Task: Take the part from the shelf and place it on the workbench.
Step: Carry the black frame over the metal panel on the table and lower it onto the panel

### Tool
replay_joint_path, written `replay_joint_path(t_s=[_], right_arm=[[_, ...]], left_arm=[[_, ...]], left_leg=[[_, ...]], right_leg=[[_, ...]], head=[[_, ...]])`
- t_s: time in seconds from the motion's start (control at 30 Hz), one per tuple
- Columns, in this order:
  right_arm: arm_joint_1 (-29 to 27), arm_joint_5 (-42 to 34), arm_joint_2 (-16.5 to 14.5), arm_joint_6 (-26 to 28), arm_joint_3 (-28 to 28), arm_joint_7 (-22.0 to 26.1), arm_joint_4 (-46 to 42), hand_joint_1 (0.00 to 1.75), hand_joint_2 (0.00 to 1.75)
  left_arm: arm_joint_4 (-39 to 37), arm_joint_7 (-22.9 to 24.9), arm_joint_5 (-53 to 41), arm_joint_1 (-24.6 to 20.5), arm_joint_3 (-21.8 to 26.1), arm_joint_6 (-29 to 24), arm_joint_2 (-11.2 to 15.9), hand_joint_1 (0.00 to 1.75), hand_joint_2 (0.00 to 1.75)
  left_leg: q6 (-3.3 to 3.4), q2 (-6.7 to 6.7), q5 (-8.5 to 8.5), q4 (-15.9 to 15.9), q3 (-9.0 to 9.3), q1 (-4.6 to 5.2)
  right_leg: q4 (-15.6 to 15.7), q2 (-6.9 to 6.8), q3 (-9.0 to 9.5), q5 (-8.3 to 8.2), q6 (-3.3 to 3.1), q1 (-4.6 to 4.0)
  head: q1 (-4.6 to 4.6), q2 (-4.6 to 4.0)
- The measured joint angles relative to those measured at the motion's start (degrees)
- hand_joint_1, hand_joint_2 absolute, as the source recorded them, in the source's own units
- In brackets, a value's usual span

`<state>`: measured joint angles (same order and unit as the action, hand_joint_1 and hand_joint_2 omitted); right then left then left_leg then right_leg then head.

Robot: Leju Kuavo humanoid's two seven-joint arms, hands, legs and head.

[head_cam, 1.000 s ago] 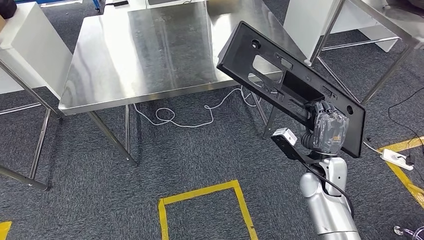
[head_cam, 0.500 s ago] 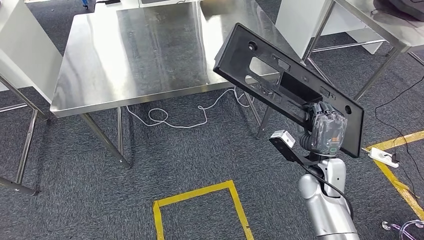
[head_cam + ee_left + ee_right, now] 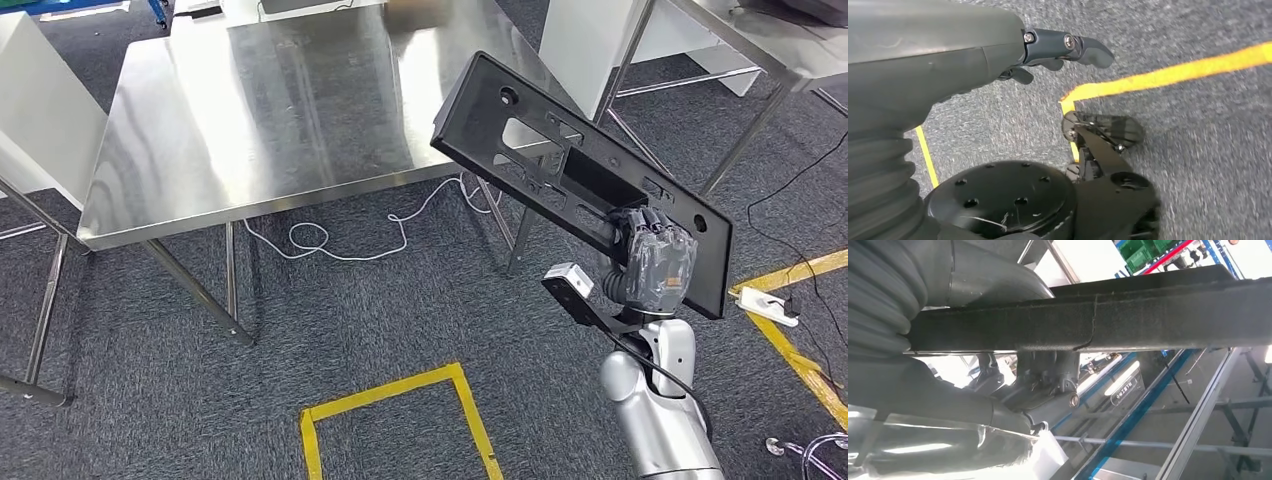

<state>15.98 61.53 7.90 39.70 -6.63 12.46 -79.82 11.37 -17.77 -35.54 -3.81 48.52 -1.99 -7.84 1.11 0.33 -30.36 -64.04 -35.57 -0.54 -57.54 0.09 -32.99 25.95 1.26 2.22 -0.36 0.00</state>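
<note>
The right hand (image 3: 655, 262) grips a long black plastic panel (image 3: 570, 170) near its lower end, holding it tilted in the air with the far end over the steel counter's (image 3: 250, 110) right front corner. The left hand (image 3: 1058, 47) hangs above grey carpet (image 3: 380, 310), fingers loosely apart, holding nothing.

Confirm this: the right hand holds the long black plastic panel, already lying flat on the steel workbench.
Not quite. The right hand does hold the long black plastic panel, but the head view shows it tilted in the air, its far end over a corner of the steel workbench, not lying on it.
</note>
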Motion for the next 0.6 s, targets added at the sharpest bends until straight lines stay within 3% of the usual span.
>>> replay_joint_path(t_s=[0.07, 0.1, 0.17, 0.23, 0.3, 0.33, 0.47, 0.53, 0.6], right_arm=[[0.0, 0.0, 0.1, 0.0, -0.1, 0.0, 0.0, 1.75, 1.75], [-0.1, 0.0, 0.1, 0.0, -0.2, 0.0, 0.0, 1.75, 1.75], [-0.2, 0.0, 0.2, -0.1, -0.3, 0.0, 0.0, 1.75, 1.75], [-0.1, 0.0, 0.2, -0.3, -0.5, -0.1, 0.0, 1.75, 1.75], [0.0, -0.1, 0.3, -0.5, -0.6, -0.3, 0.0, 1.75, 1.75], [0.2, -0.1, 0.4, -0.6, -0.7, -0.5, 0.0, 1.75, 1.75], [0.8, 0.9, 1.0, -1.3, -1.1, -1.6, -0.3, 1.75, 1.75], [1.3, 1.4, 1.4, -1.6, -1.2, -2.0, -0.4, 1.75, 1.75], [1.8, 2.4, 1.9, -2.2, -1.4, -2.8, -0.5, 1.75, 1.75]], left_arm=[[0.0, -0.1, 0.0, 0.0, 0.0, 0.1, 0.0, 0.00, 1.75], [0.0, -0.1, 0.0, 0.0, 0.0, 0.1, 0.0, 0.00, 1.75], [0.0, -0.3, 0.1, 0.0, 0.0, 0.2, 0.0, 0.00, 1.75], [0.0, -0.3, 0.0, 0.0, 0.0, 0.2, 0.1, 0.00, 1.75], [0.0, -0.3, 0.0, 0.1, 0.0, 0.2, 0.2, 0.00, 1.75], [0.0, -0.3, 0.0, 0.1, 0.0, 0.2, 0.3, 0.00, 1.75], [0.0, -0.3, -0.6, 0.0, 0.0, 0.3, 0.3, 0.00, 1.75], [0.0, -0.3, -0.8, 0.0, 0.0, 0.3, 0.3, 0.00, 1.75], [0.0, -0.3, -1.0, 0.0, 0.0, 0.3, 0.3, 0.00, 1.75]], left_leg=[[-0.34, -0.04, -2.75, -6.7, -3.56, -0.15], [-0.41, -0.05, -3.15, -8.9, -5.02, -0.19], [-0.34, -0.06, -1.52, -9.4, -6.10, -0.22], [0.17, -0.20, 2.84, -3.2, -3.68, -0.20], [0.79, -0.43, 5.48, 3.2, -0.74, -0.02], [1.02, -0.51, 5.85, 5.1, 0.10, 0.14], [2.04, -0.42, 5.40, 6.5, 1.19, 0.44], [2.71, -0.33, 5.43, 7.2, 2.02, 0.25], [3.08, -0.36, 5.06, 7.3, 2.38, 0.36]], right_leg=[[0.0, 0.03, 0.22, 0.24, -0.35, -0.12], [0.0, 0.08, 0.32, 0.36, -0.49, -0.18], [0.0, 0.29, 0.67, 0.63, -0.69, -0.29], [0.0, 0.57, 1.23, 1.00, -0.63, -0.35], [0.0, 0.76, 1.61, 1.43, -0.25, -0.63], [0.0, 0.80, 1.67, 1.59, 0.00, -0.74], [-0.5, 0.59, 1.45, 2.27, 1.18, -0.90], [-5.4, 0.33, -1.11, 4.18, 1.01, -0.99], [-13.4, 0.30, -5.85, 6.68, 0.82, -0.96]], head=[[-0.05, 0.00], [-0.05, 0.00], [-0.08, 0.00], [-0.10, 0.00], [-0.03, 0.00], [0.00, 0.00], [0.02, 0.00], [0.15, 0.00], [0.30, 0.00]])
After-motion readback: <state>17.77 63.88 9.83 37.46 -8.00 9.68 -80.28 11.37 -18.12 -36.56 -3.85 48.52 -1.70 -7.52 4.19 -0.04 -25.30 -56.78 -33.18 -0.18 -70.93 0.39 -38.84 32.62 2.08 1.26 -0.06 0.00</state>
